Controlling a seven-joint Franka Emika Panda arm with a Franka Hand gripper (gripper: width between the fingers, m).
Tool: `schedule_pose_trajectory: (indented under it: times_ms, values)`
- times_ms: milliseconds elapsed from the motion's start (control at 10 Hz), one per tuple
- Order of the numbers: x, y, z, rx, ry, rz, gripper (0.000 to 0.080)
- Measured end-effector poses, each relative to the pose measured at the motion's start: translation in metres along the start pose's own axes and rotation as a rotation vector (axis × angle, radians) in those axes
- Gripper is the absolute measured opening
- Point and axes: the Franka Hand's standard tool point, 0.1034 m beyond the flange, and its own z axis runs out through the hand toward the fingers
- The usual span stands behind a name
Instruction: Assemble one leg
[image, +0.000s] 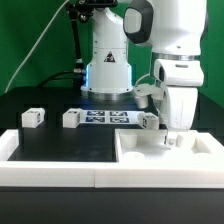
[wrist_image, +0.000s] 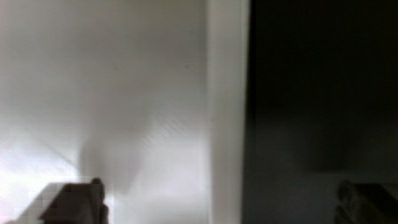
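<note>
Three legs show in the exterior view: small white blocks with black-and-white tags, one (image: 33, 117) at the exterior view's left, one (image: 72, 118) beside it, and one (image: 148, 121) close to the arm. My gripper (image: 169, 136) hangs low over the far edge of the large flat white slab (image: 160, 158), just to the right of the third leg. In the wrist view the gripper (wrist_image: 219, 205) is open, with the dark fingertips (wrist_image: 75, 200) far apart. The slab's far edge is between them. Under them is a blurred white surface (wrist_image: 125, 100) meeting the black table (wrist_image: 320, 100).
The marker board (image: 105, 117) lies on the black table in front of the robot base (image: 108, 70). A low white wall (image: 60, 168) runs along the front and turns up at the exterior view's left. A cable hangs at the back left.
</note>
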Motion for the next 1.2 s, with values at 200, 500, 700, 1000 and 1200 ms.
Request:
schedule_pose_trajectory:
  times_ms: [200,500,700,1000,1200]
  values:
    - [-0.002,-0.008,-0.028,-0.016,-0.013,0.039,0.0649]
    - [-0.006,-0.016,-0.066,-0.058,-0.020,0.099,0.0649]
    - [-0.006,-0.018,-0.061,-0.050,-0.019,0.133,0.0649]
    - [-0.005,-0.019,-0.060,-0.057,-0.004,0.414,0.0649]
    - [-0.009,-0.042,-0.053,-0.075,0.052,0.660,0.0649]
